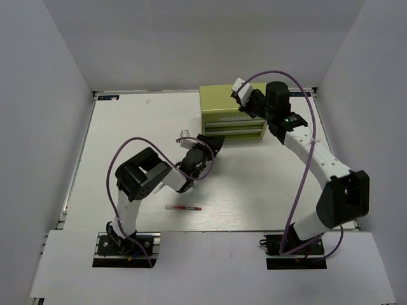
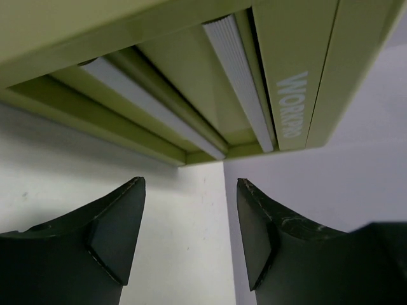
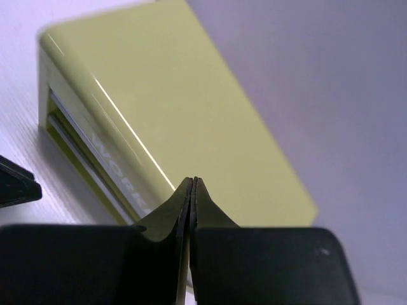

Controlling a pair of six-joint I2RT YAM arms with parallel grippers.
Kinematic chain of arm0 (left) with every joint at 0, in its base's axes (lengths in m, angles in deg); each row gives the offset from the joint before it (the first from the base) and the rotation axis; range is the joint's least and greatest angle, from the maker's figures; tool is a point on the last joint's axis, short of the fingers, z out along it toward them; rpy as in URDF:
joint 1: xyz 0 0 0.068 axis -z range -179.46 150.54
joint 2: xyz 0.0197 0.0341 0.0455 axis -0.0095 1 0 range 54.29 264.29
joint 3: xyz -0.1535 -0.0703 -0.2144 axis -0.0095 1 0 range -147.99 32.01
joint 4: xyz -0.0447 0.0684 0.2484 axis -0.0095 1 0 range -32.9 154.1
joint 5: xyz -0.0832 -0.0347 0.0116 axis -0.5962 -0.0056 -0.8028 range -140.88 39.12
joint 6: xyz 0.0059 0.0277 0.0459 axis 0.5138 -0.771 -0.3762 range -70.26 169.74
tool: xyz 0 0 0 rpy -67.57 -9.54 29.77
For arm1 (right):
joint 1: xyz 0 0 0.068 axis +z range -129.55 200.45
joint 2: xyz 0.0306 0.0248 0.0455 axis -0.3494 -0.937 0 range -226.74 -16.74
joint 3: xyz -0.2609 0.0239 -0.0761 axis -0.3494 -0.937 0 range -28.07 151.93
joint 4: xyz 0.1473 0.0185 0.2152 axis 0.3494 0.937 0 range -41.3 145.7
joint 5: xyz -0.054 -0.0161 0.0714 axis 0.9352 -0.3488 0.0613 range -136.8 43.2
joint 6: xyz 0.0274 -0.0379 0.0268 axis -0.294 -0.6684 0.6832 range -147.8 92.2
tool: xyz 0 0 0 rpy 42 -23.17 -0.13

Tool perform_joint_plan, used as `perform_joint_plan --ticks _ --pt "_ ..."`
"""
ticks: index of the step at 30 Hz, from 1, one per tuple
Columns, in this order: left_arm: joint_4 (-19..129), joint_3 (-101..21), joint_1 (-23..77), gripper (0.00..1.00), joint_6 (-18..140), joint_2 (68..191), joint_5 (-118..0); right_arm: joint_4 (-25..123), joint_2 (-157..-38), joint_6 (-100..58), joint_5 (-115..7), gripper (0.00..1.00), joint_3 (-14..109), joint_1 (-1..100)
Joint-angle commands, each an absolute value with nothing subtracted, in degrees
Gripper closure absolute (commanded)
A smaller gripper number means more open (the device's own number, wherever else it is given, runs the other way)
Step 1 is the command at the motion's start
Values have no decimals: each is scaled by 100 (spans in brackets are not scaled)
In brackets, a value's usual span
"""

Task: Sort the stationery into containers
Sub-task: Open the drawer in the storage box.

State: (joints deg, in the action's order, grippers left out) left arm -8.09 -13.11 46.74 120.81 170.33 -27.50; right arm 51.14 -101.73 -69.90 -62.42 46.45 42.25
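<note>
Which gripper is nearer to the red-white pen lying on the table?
Left. The left gripper is beyond the red-white pen, in front of the cabinet; the right gripper is farther off, over the cabinet's top.

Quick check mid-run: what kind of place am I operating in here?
Most likely a lab robot test cell, not a real office: plain white walls box in a white table, and the only props are an olive-green cabinet and one red-white pen.

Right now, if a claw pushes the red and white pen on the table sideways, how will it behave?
The pen looks thin and straight, so it is probably stiff and light. It lies flat on the smooth table, nothing beside it, so a sideways push would likely roll or slide it.
</note>
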Motion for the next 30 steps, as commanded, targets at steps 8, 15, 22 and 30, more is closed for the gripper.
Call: perform_joint_plan --ticks 8,15,22,30 --pt "-654 -2318 4660 31 12216 17531 -2267 5020 -11069 -6453 -5515 100 5331 4075" --pt "-259 -2564 4660 36 12269 17777 -2074 5212 -11395 -6295 -5480 98 5744 4067" --pt "-91 -2564 4660 39 12550 17777 -2073 5248 -11404 -6242 -5568 98 5815 4058" --pt "23 -2757 4660 37 12735 17996 -1722 5336 -11386 -6286 -5577 96 5780 4058"
